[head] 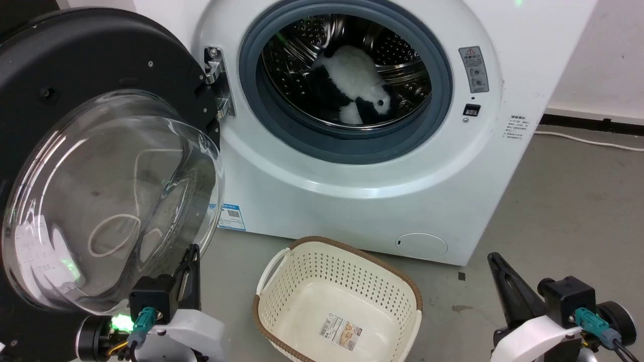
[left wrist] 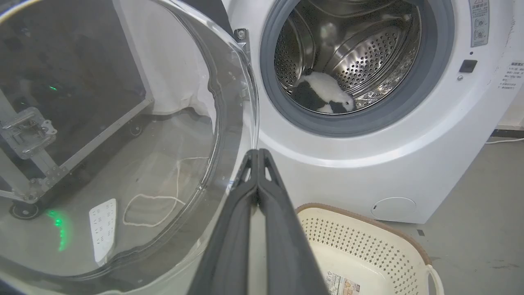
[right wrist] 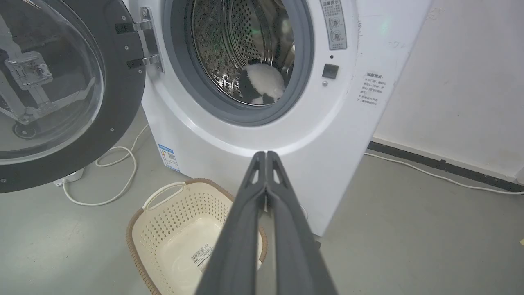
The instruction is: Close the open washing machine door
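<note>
The washing machine door [head: 75,100] stands wide open at the left, glossy black with a bulging clear glass bowl [head: 110,196], hung on a metal hinge [head: 217,83]. The white washing machine [head: 362,166] shows its steel drum and grey gasket [head: 347,146], with a black-and-white plush toy [head: 352,85] inside. My left gripper [head: 192,250] is shut, low beside the glass bowl's lower right edge; in the left wrist view its fingertips [left wrist: 258,152] sit just right of the bowl rim [left wrist: 229,123]. My right gripper [head: 492,257] is shut at the lower right, apart from the machine.
A cream perforated laundry basket [head: 282,281] stands empty on the grey floor before the machine, between my two arms. A white cable [right wrist: 118,180] loops on the floor under the door. Another cable [right wrist: 442,176] runs along the right wall. A metal frame [left wrist: 28,131] shows through the glass.
</note>
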